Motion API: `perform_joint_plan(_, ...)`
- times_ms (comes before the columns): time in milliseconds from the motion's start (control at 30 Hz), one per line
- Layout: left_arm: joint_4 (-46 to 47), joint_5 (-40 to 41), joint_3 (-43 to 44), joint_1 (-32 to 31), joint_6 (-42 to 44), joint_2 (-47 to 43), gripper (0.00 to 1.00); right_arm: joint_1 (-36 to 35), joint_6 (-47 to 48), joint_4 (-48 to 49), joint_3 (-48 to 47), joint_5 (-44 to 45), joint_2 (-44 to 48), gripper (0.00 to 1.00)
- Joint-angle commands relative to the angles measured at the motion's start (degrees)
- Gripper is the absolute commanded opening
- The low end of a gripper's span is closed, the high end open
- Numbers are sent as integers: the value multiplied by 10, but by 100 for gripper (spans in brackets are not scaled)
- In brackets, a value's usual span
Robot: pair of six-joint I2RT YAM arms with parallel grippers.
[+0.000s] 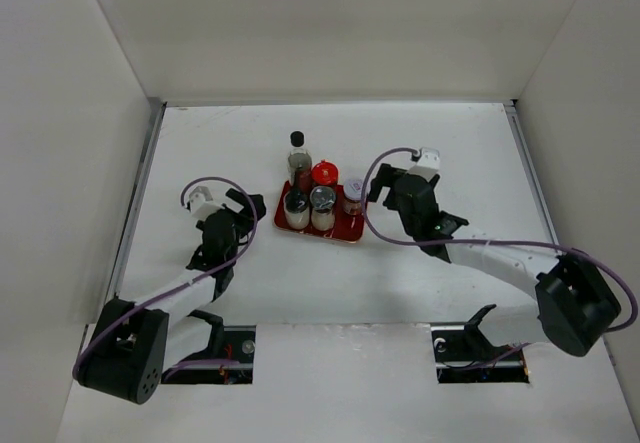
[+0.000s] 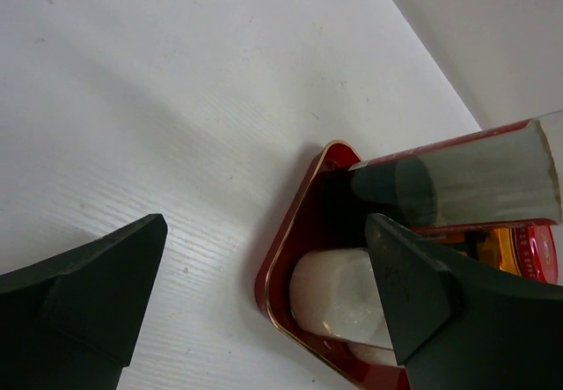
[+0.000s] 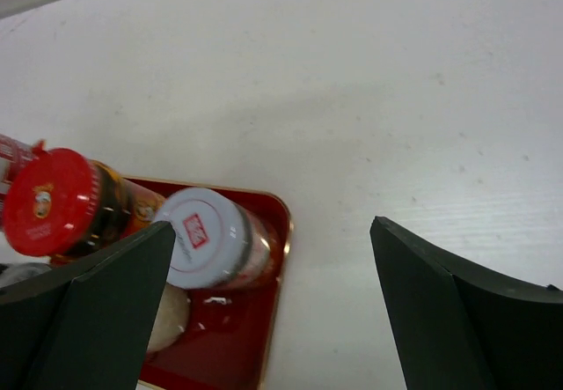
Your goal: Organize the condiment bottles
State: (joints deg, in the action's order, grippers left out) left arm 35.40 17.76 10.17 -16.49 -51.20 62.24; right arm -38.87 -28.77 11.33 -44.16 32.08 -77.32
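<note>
The condiment bottles all stand upright on the red tray (image 1: 346, 233), which lies between the two grippers. The left gripper (image 1: 248, 218) hangs over the table with its fingers spread wide and nothing between them. Just past its fingertips is a corner of the tray. A whitish shaker (image 2: 334, 298) stands closest in that corner, the tall dark bottle (image 2: 457, 183) next to it and the red-capped orange bottle (image 2: 494, 251) beyond. The right gripper (image 1: 380, 191) is likewise parted and empty. The small red-labelled jar (image 3: 211, 236) sits in the tray corner nearest it, just beside one fingertip (image 3: 132, 275); whether they touch I cannot tell. The orange bottle shows farther out to that same side. A second grey-capped shaker (image 1: 322, 206) stands right beside the first.
</note>
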Motion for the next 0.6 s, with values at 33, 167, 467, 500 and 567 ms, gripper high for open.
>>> perform_joint_plan(33, -85, 10, 67, 9, 6, -16, 100, 13, -54, 40, 73, 38, 46, 100)
perform_joint_plan(167, -204, 15, 124, 16, 8, -15, 100, 23, -102, 56, 131, 36, 81, 100)
perform_joint_plan(467, -302, 87, 168, -1, 35, -66, 100, 32, -118, 98, 160, -3, 87, 100)
perform_joint_plan(500, -307, 90, 172, -4, 42, -72, 100, 32, -119, 104, 160, -6, 83, 100)
perform_joint_plan(567, -321, 106, 180, -11, 56, -88, 100, 30, -116, 110, 157, -16, 71, 100)
